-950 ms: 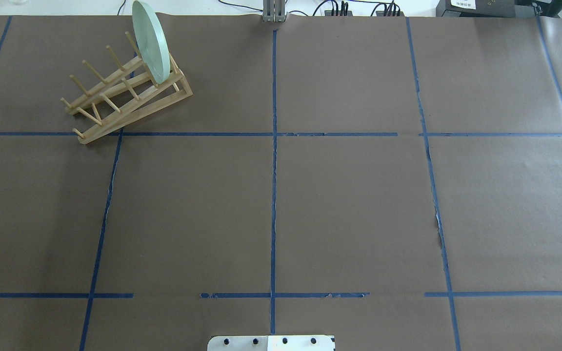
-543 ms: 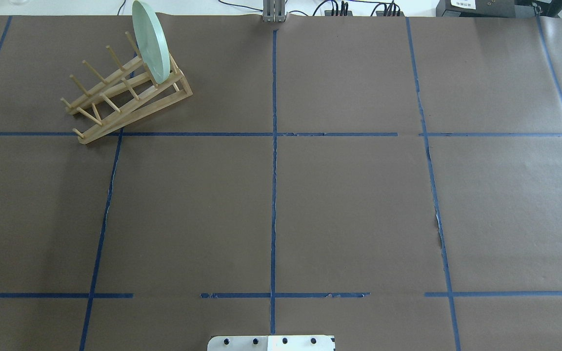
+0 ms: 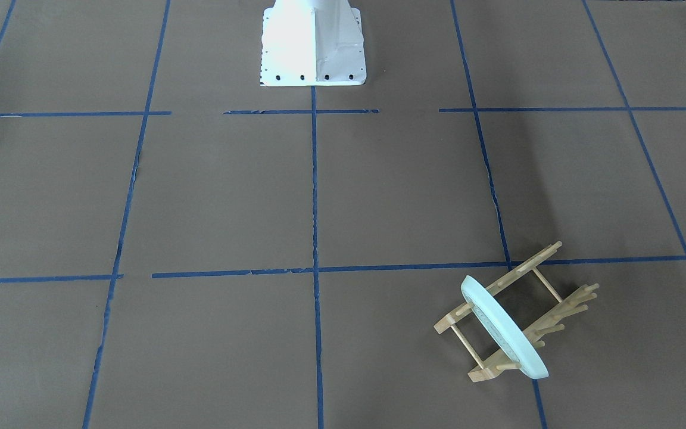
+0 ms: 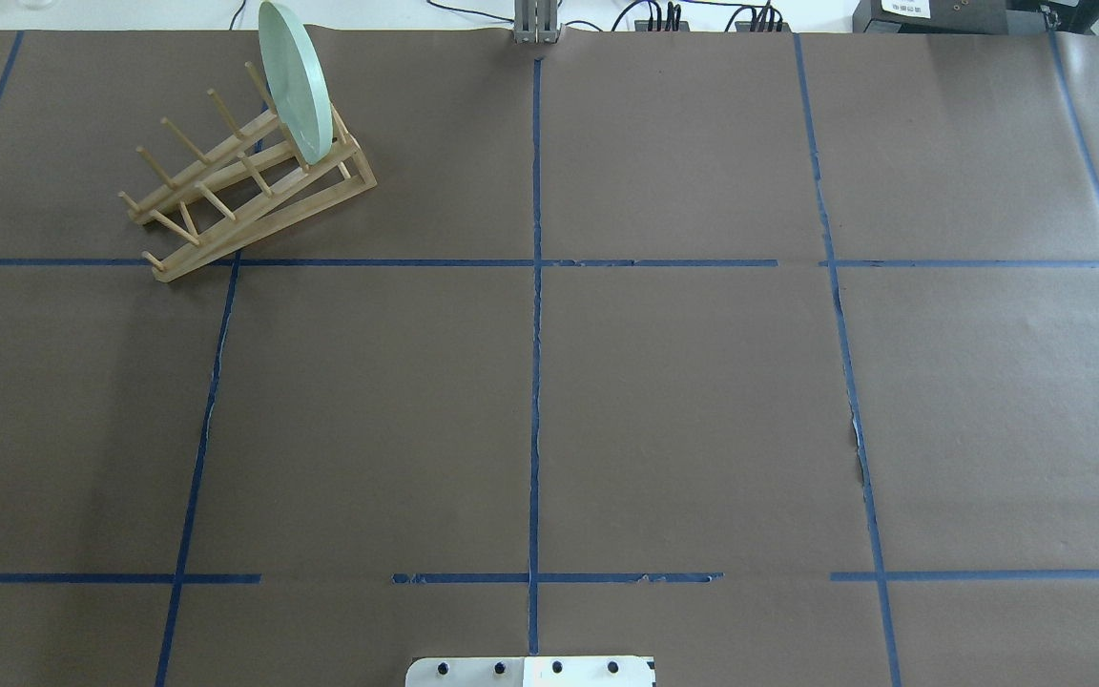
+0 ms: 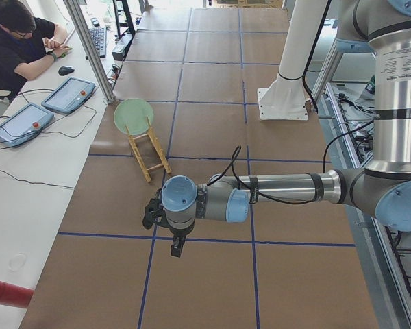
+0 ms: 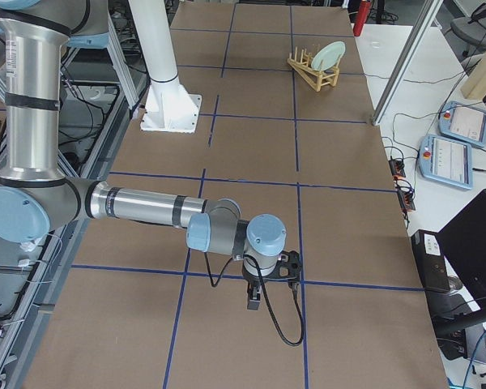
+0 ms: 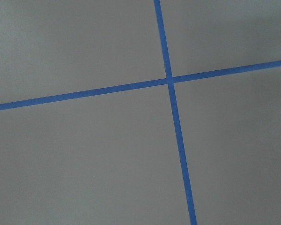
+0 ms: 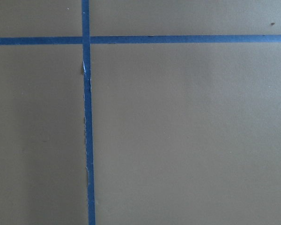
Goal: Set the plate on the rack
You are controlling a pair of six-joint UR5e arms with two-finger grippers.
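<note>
One plate: round pale mint-green plate [image 4: 294, 81] upright in light wooden peg rack [image 4: 273, 215]; probably done.
Left gripper [image 5: 151, 214], right gripper [image 6: 290, 264]: clear; width can't tell.

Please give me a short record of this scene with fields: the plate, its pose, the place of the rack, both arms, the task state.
plate: in the rack, at its end farther from the robot
pose: on edge, between pegs
rack place: far part of the table, on the robot's left side
left arm: over the table, apart from the rack
right arm: over the table, far from the rack
task state: plate appears placed
</note>
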